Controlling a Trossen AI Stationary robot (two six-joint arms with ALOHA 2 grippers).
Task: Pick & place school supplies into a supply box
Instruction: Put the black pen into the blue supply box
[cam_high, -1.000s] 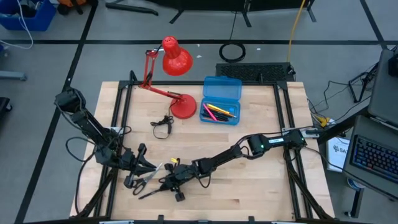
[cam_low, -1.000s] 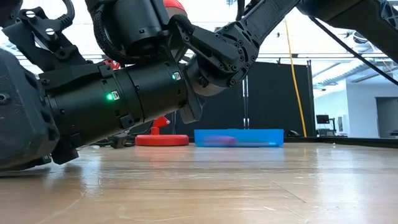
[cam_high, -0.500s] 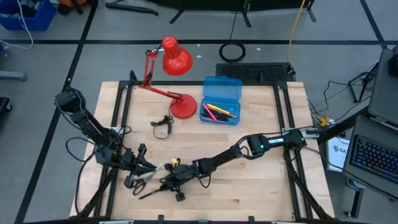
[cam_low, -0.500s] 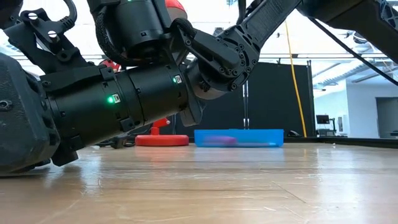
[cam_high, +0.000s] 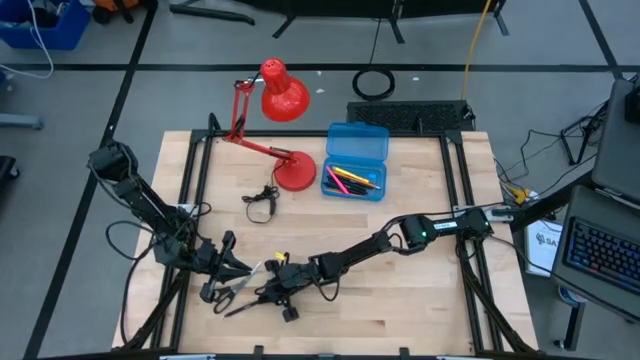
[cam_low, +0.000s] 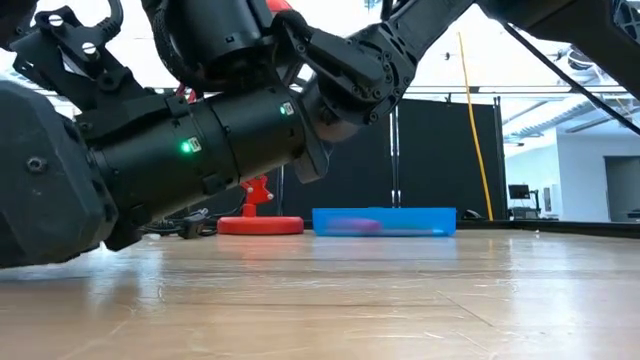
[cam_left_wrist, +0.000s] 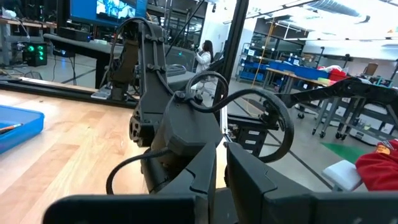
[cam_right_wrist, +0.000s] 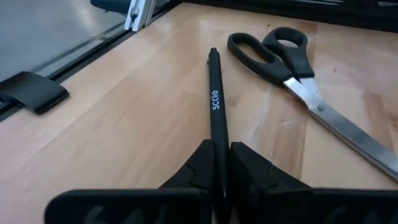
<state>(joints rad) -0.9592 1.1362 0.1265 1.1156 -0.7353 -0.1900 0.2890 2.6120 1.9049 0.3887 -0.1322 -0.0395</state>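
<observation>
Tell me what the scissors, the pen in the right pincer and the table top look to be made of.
Scissors: bright metal blades by their shine, smooth black handles, likely plastic. Pen: matte black barrel with white lettering, probably plastic, clamped in the right pincer. Table top: pale wood with visible grain and joined strips.

Grey floor (cam_high: 80, 100), blue-binned workshop shelving (cam_left_wrist: 292, 68) beyond.
</observation>
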